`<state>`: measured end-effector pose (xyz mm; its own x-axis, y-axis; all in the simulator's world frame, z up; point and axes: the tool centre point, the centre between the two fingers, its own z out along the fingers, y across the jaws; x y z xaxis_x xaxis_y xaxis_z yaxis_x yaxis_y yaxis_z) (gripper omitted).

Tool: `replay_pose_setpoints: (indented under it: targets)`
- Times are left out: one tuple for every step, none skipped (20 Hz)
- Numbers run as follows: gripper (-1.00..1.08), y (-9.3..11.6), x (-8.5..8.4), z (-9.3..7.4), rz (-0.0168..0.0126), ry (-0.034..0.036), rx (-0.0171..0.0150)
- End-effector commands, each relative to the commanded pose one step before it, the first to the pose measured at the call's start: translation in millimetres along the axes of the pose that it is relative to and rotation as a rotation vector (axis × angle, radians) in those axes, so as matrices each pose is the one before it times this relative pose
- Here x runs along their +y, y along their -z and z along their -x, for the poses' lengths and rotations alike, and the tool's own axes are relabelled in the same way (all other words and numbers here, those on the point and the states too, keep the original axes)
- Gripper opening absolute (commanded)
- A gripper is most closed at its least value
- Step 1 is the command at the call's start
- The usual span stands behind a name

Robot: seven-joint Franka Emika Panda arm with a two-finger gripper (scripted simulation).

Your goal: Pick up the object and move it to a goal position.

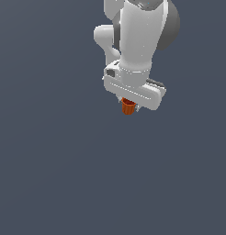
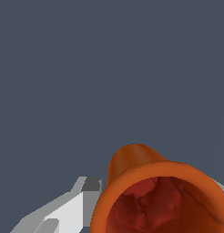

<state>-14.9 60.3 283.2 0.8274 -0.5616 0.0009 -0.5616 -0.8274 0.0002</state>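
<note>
The object is a tiny orange-red cup (image 1: 128,107) with ribbed sides. It hangs just under the white gripper (image 1: 130,104) in the exterior view, upper middle, above the plain dark grey ground. The gripper is shut on it; the fingers are mostly hidden behind the hand and the cup. In the wrist view the cup (image 2: 155,195) fills the lower part, its hollow mouth facing the camera, with one grey-white finger (image 2: 73,205) beside it and a sliver of the other at the far side.
The white arm (image 1: 138,32) rises out of the top of the exterior view. All around is flat dark grey ground (image 1: 50,174) with nothing else on it. No goal marker shows.
</note>
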Motion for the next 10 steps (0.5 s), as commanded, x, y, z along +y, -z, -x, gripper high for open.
replay_pose_setpoints:
  targets:
    - [-1.00, 12.87, -4.53, 6.77, 0.00064, -0.00098, -0.00026]
    - [-1.00, 3.56, -1.44, 1.84, 0.00000, 0.00000, 0.00000]
    - [-1.00, 2.92, -1.23, 1.49, 0.00000, 0.00000, 0.00000]
    - [-1.00, 2.29, -1.02, 1.13, 0.00000, 0.00000, 0.00000]
    - [-1.00, 1.66, -0.81, 0.78, 0.00000, 0.00000, 0.00000]
    - [-1.00, 1.04, -0.61, 0.42, 0.00000, 0.00000, 0.00000]
    - [-1.00, 0.44, -0.44, 0.11, -0.00048, 0.00037, -0.00034]
    - [-1.00, -0.22, -0.22, -0.29, 0.00000, 0.00000, 0.00000]
    - [-1.00, -0.62, -0.03, -0.49, 0.00000, 0.00000, 0.00000]
    - [-1.00, -0.27, 0.02, -0.19, 0.00000, 0.00000, 0.00000]
